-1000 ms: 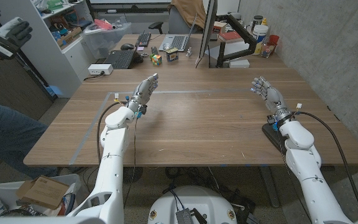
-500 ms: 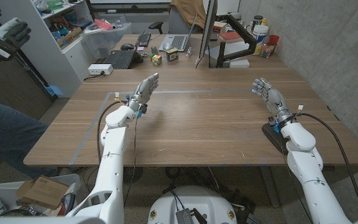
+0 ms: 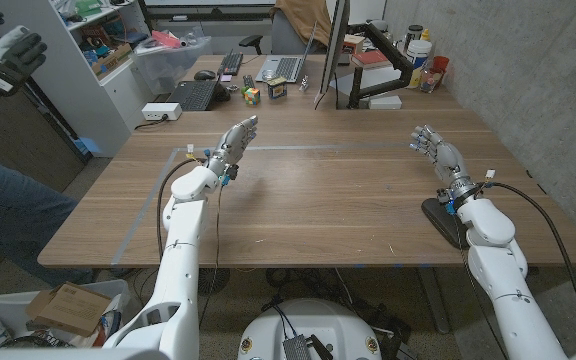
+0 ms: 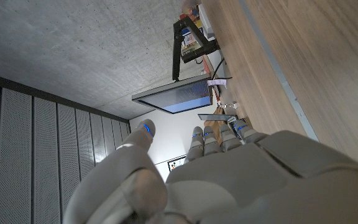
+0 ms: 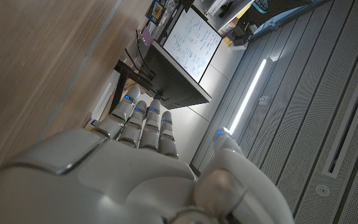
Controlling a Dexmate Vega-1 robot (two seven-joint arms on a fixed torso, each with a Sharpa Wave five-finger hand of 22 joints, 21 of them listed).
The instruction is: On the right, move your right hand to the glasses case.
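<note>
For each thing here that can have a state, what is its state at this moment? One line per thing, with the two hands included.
Left hand: open, holds nothing, raised over the table.
Right hand: open, holds nothing, raised over the table, apart from the case.
Glasses case: dark, lying on the table near its front edge, partly under the right forearm; whether closed cannot be told.
Monitor: switched on, screen dark and blue.
Laptop: lid open.

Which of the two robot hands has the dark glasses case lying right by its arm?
The right robot hand: the glasses case lies under its forearm near the table's front edge. The left robot hand has bare wood around it.
</note>
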